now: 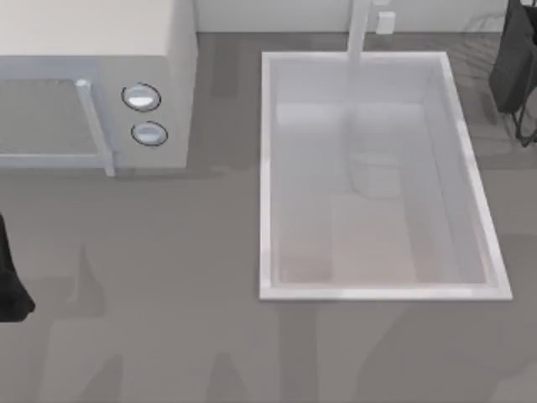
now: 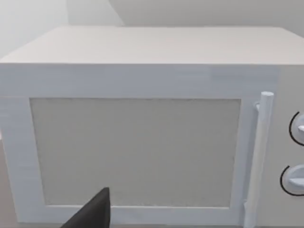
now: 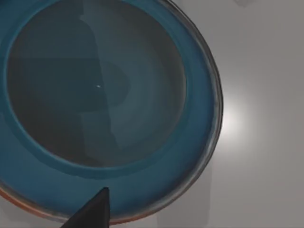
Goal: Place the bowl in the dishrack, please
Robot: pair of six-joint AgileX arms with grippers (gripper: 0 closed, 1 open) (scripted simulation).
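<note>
1. Grey countertop (image 1: 168,277) carries a white microwave (image 1: 92,84) at left and a white sink basin (image 1: 377,176) at right.
2. Blue bowl (image 3: 104,104) lies close under the right gripper (image 3: 90,213).
3. Dishrack (image 1: 524,101) wires show at the right edge.
4. Left gripper (image 2: 90,213) faces the microwave door.
5. Neither gripper's opening or hold is discernible.

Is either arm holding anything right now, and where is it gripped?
Cannot be told. The right wrist view looks down into a blue bowl, but no grip on it is visible.
</note>
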